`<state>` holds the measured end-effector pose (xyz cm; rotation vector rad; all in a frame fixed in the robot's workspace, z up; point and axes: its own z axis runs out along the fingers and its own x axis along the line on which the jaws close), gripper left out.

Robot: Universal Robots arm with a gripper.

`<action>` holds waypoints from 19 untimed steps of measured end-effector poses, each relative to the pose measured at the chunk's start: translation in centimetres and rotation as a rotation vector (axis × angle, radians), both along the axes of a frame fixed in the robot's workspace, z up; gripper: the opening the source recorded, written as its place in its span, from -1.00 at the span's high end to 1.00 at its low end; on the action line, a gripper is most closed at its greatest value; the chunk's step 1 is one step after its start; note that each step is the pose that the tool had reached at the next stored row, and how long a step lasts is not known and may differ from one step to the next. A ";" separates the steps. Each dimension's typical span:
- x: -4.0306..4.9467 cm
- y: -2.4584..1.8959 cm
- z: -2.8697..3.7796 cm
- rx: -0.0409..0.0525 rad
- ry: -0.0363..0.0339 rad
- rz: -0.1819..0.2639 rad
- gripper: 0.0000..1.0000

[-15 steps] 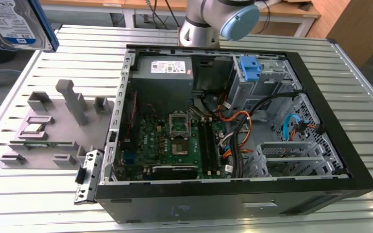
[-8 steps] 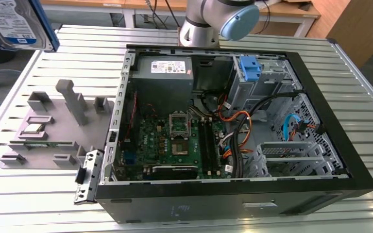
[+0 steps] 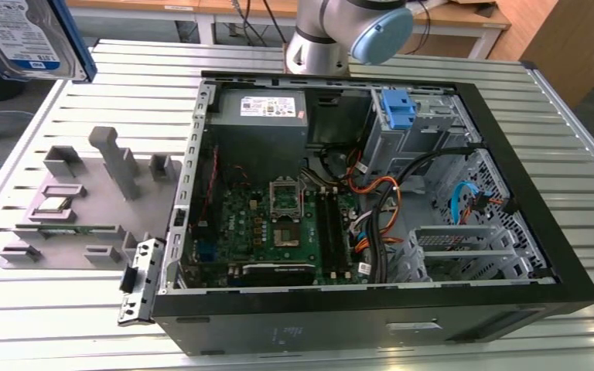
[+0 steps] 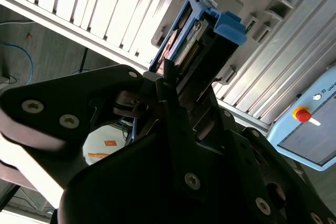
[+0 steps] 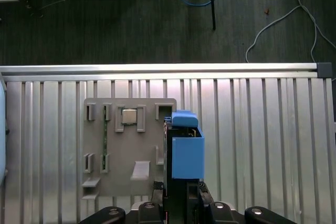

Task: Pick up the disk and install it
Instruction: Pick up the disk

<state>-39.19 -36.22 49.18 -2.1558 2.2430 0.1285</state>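
Note:
The disk (image 3: pixel 24 39), a silver drive with a blue-and-white label and a blue bracket along its edge, hangs high at the exterior view's upper left, above the table's corner. In the second wrist view my gripper (image 4: pixel 178 85) is shut on the disk (image 4: pixel 202 40), black fingers (image 4: pixel 170 103) clamped on its two faces. The first wrist view shows the disk (image 5: pixel 186 150) edge-on, with its blue bracket facing the camera, held in my gripper (image 5: pixel 181 195) above the grey fixture plate's edge.
An open computer case (image 3: pixel 575 270) lies on the slatted metal table (image 3: pixel 29 325), with a drive bay holding a bare blue bracket (image 3: pixel 398 108) and a grey power supply (image 3: pixel 261 116). The grey fixture plate (image 3: pixel 80 201) holds small parts. A pendant (image 4: pixel 310 124) sits nearby.

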 end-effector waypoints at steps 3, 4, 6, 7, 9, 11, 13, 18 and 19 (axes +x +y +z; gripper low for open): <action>0.13 0.00 0.00 0.0000 0.0000 0.000 0.30; 0.18 0.00 0.00 0.0000 0.0000 0.000 0.30; 0.19 0.00 0.00 0.0000 0.0000 0.000 0.30; 0.19 0.00 0.00 0.0000 0.0000 0.000 0.30; 0.27 0.00 0.00 0.0000 0.0000 0.000 0.30; 0.29 0.00 0.00 0.0000 0.0000 0.000 0.30; 0.35 0.00 0.00 0.0000 0.0000 0.000 0.30; 0.39 0.00 0.00 0.0000 0.0000 0.000 0.30; 0.40 0.00 0.00 0.0000 0.0001 0.000 0.30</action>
